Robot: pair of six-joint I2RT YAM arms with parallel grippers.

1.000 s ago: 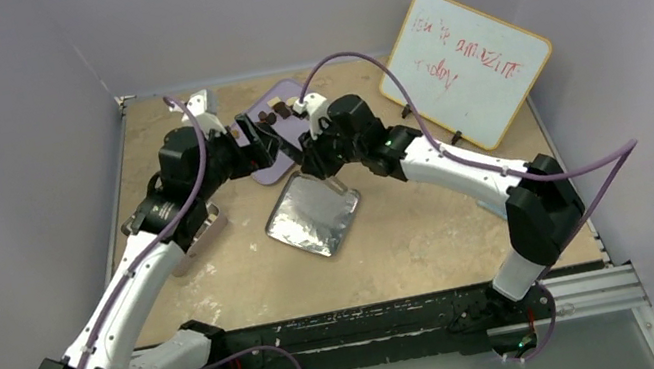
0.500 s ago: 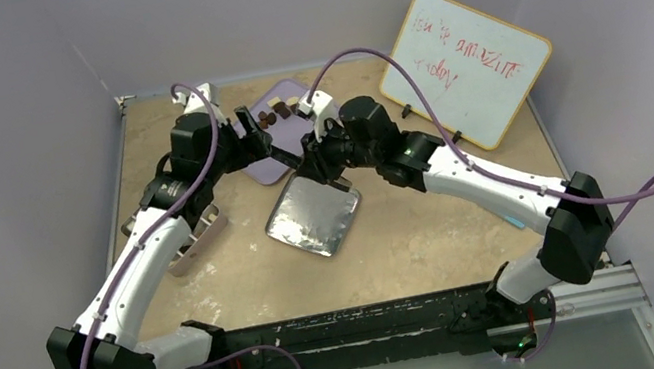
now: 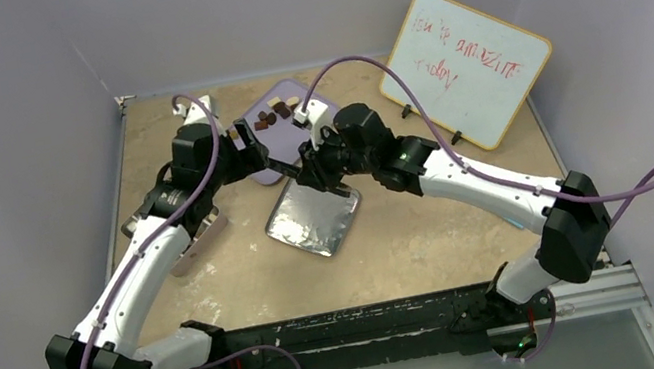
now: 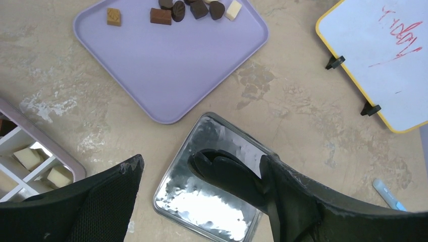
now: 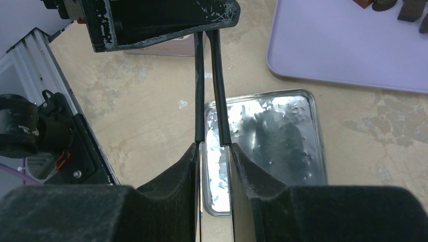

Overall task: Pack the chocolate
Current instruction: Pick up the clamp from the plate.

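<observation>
Hovering over foil: left gripper spread wide, empty; right gripper barely parted, black-tipped tongs held between; chocolate beyond fingertips.

Dark, caramel and cream chocolates cluster at the far edge of the lilac tray, 1 caramel square apart.

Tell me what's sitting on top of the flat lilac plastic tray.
Small chocolates, dark, caramel and cream, cluster near its far edge; the rest of the lilac tray is bare. Overhead, the left arm covers part of it.
</observation>
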